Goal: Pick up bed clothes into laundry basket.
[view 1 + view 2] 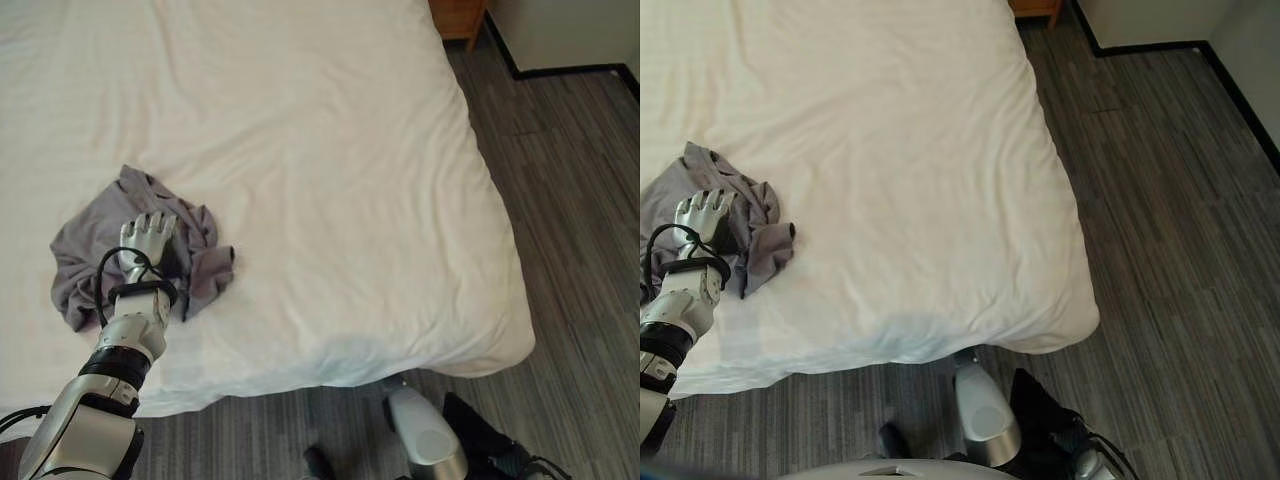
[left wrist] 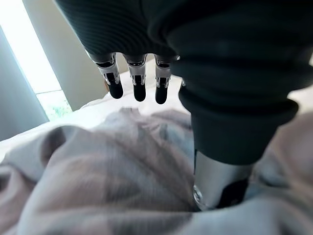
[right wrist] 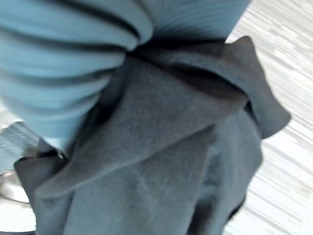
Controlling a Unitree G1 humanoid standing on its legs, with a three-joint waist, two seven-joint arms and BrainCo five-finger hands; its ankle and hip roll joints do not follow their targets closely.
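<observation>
Left hand rests open on grey garment.

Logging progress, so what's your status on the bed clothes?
Left hand open, over grey garment on bed. Right hand shut on dark cloth, low by floor. Nothing in the way.

The bed is covered in plain white, faintly creased. Near its left front edge lies a plain grey garment, mauve-tinged, with no print. On it rests the left hand, silver with dark fingertips. The floor is grey planks, streaked darker and lighter, edged by a black skirting under a pale wall. A dark charcoal cloth shows in the right wrist view, and a warm brown wooden piece stands off the bed's far right corner
</observation>
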